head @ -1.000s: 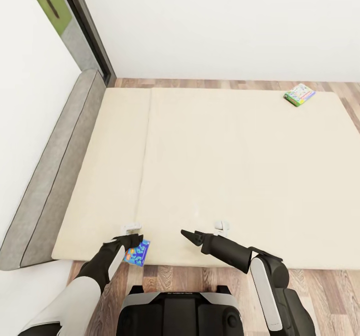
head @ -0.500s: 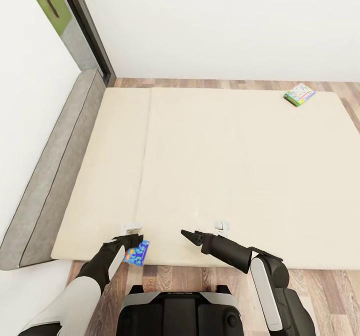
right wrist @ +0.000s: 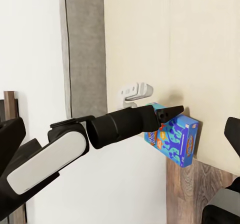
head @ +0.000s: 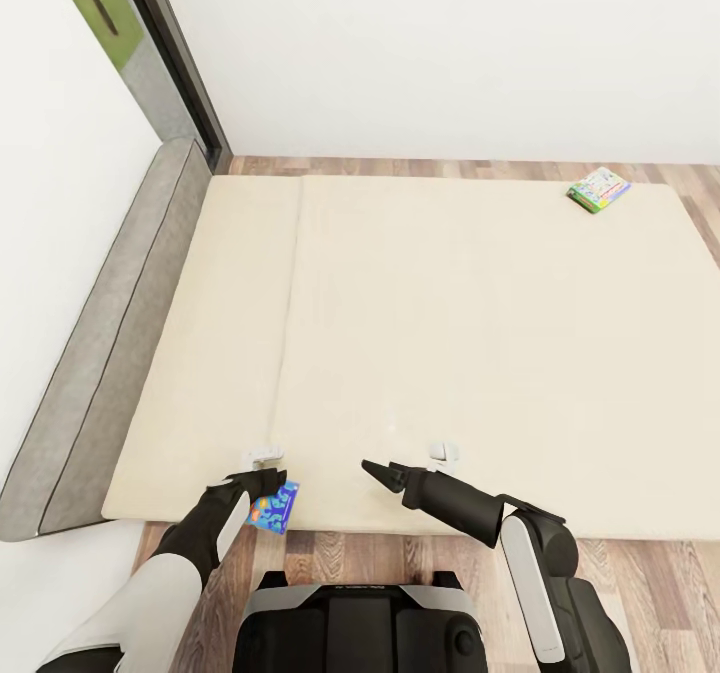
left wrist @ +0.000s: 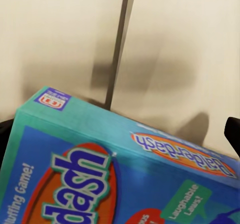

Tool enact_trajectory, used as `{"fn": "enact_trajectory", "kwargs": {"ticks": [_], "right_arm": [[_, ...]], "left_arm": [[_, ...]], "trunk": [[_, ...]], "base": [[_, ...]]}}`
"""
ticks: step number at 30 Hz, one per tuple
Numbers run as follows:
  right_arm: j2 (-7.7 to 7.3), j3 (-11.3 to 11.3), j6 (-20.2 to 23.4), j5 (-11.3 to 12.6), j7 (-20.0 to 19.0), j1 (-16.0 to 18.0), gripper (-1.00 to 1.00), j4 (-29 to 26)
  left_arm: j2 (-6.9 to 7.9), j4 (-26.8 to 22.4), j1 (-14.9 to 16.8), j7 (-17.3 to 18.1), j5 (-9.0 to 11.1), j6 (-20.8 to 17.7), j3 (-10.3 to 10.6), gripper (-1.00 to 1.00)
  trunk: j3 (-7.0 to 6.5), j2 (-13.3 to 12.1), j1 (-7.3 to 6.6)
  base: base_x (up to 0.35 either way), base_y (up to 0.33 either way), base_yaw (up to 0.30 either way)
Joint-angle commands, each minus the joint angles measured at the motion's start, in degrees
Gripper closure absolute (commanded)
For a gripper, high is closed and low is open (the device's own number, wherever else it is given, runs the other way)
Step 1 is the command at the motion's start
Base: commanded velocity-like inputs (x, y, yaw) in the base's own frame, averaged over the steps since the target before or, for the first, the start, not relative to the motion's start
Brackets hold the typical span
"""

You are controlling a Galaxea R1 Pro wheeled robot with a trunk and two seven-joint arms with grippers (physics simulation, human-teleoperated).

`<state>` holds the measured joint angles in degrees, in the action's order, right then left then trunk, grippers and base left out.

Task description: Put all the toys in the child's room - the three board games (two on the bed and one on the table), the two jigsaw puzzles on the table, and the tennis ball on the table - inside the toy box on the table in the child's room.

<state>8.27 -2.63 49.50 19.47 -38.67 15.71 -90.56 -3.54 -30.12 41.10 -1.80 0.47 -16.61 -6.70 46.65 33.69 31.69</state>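
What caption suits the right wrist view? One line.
Left gripper beside blue board game at the bed's edge.

Open beige bed (head: 450,333) ahead, headboard (head: 110,333) along its left side.

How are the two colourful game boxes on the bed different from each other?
The blue board game sits at the bed's near edge, right at the left gripper, whose fingers seem to be around it; the green-edged board game lies untouched at the far corner. The blue one is mostly blue with an orange logo; the far one has a pale, multicoloured cover. Both are thin, flat printed boxes.
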Motion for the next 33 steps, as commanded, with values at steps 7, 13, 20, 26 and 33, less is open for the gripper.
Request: {"fn": "enact_trajectory", "kwargs": {"ticks": [7,13,20,26,33], "right_arm": [[0.07,-0.07,0.29,-0.12,-0.26,0.03,-1.0,0.01],[0.08,-0.09,0.25,-0.17,-0.26,0.03,-1.0,0.03],[0.08,-0.09,0.24,-0.21,-0.26,0.03,-1.0,0.04],[0.08,-0.09,0.24,-0.22,-0.26,0.03,-1.0,0.03],[0.08,-0.05,0.24,-0.22,-0.26,0.03,-1.0,0.04]], "left_arm": [[-0.06,-0.13,-0.03,-0.05,0.06,-0.35,-0.28,-1.0],[-0.06,-0.15,-0.02,-0.05,0.06,-0.35,-0.3,-1.0],[-0.05,-0.12,-0.01,-0.05,0.06,-0.35,-0.33,-1.0],[-0.01,-0.13,-0.04,-0.05,0.06,-0.35,-0.33,-1.0],[0.02,-0.12,-0.01,-0.05,0.06,-0.35,-0.33,-1.0]], "trunk": [[-0.05,0.06,0.02],[-0.49,0.06,0.02],[-1.05,0.06,0.02],[-1.19,0.06,0.02],[-1.22,0.06,0.02]], "base": [[0.0,0.0,0.0],[0.0,0.0,0.0],[0.0,0.0,0.0],[0.0,0.0,0.0],[0.0,0.0,0.0]]}}
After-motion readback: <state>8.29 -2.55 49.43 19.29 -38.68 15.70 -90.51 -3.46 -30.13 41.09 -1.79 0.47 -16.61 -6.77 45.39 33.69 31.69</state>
